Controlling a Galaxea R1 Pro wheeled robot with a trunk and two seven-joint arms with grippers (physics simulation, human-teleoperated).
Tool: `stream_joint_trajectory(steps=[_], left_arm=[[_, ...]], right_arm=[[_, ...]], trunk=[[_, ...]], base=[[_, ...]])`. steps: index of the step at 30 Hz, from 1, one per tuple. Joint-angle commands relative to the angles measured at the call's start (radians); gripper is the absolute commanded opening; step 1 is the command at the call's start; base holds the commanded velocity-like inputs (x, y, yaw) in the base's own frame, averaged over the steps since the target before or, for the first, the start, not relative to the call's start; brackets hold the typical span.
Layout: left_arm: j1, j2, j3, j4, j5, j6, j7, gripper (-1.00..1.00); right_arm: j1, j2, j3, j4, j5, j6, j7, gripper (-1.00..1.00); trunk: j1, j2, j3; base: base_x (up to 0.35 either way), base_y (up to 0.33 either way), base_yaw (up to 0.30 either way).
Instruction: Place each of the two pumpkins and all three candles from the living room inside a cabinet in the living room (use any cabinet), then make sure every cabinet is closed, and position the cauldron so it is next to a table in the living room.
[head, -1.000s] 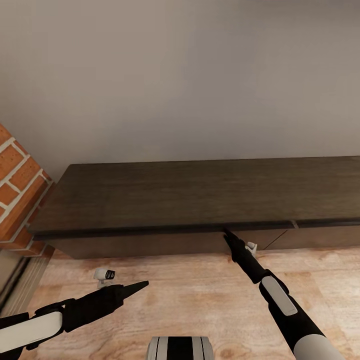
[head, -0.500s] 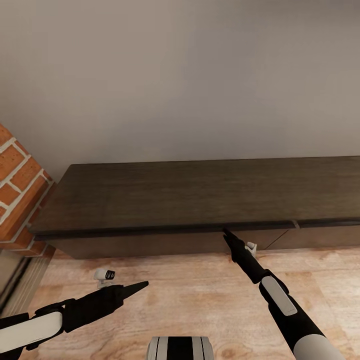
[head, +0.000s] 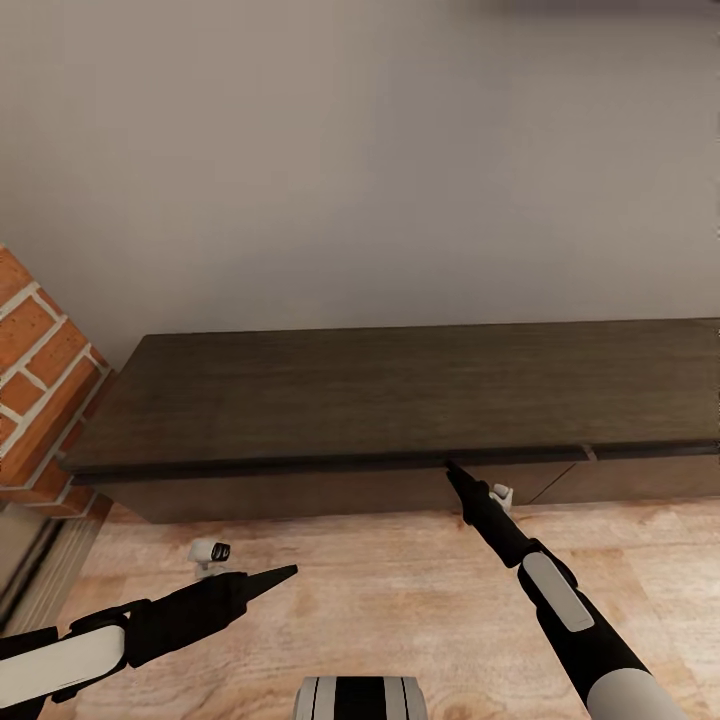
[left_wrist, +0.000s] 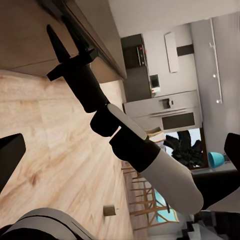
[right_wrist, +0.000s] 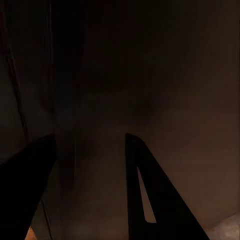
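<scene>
The cabinet is a long, low, dark brown unit against the grey wall. My right gripper reaches its front just under the top's lip, near a seam between fronts. In the right wrist view that gripper is open, with the dark cabinet front close behind its fingers. My left gripper hovers low over the floor, well short of the cabinet; its fingers stand wide apart. A small beige stub, possibly a candle, lies on the floor in the left wrist view. Pumpkins and cauldron are out of view.
A red brick wall juts out at the cabinet's left end. Light wooden floor runs in front of it. The cabinet fronts at the right look shut. A kitchen with a fridge and chairs shows in the left wrist view.
The whole head picture has slid down slightly, so the camera moved. Both arms keep the same pose and the right fingertips stay at the cabinet front.
</scene>
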Motion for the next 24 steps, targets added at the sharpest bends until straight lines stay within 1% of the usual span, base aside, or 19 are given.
stream_joint_trajectory(steps=[1,2,5,8,12,15,24], left_arm=[[-0.003,0.0,-0.006,-0.001,0.006,-0.008,-0.002,1.0],[-0.003,0.001,-0.006,-0.001,0.006,-0.008,-0.003,1.0],[-0.003,0.001,-0.006,-0.001,0.006,-0.008,-0.003,1.0],[-0.003,0.001,-0.006,-0.001,0.006,-0.008,-0.003,1.0],[-0.003,0.001,-0.006,-0.001,0.006,-0.008,-0.004,1.0],[-0.003,0.0,-0.006,-0.001,0.005,-0.008,-0.003,1.0],[-0.003,0.001,-0.006,-0.001,0.007,-0.008,-0.004,1.0]], right_arm=[[0.0,-0.001,0.001,0.001,-0.007,0.003,-0.001,-1.0],[0.0,-0.001,0.001,0.001,-0.007,0.003,-0.001,-1.0],[0.0,-0.001,0.001,0.001,-0.007,0.003,-0.001,-1.0],[0.0,-0.001,0.002,0.001,-0.007,0.003,-0.001,-1.0],[0.0,-0.001,0.001,0.001,-0.007,0.003,-0.001,-1.0],[0.0,-0.001,0.001,0.001,-0.007,0.003,-0.001,-1.0],[0.0,-0.001,0.001,0.001,-0.007,0.003,-0.001,-1.0]], trunk=[[0.0,0.0,0.003],[-0.001,0.0,0.007],[-0.001,0.0,0.007],[-0.002,0.001,0.019],[-0.002,0.001,0.019],[-0.004,0.002,0.03],[-0.004,0.002,0.03]], base=[[0.0,0.0,0.0],[0.0,0.0,0.0],[0.0,0.0,0.0],[0.0,0.0,0.0],[0.0,0.0,0.0],[0.0,0.0,0.0],[0.0,0.0,0.0]])
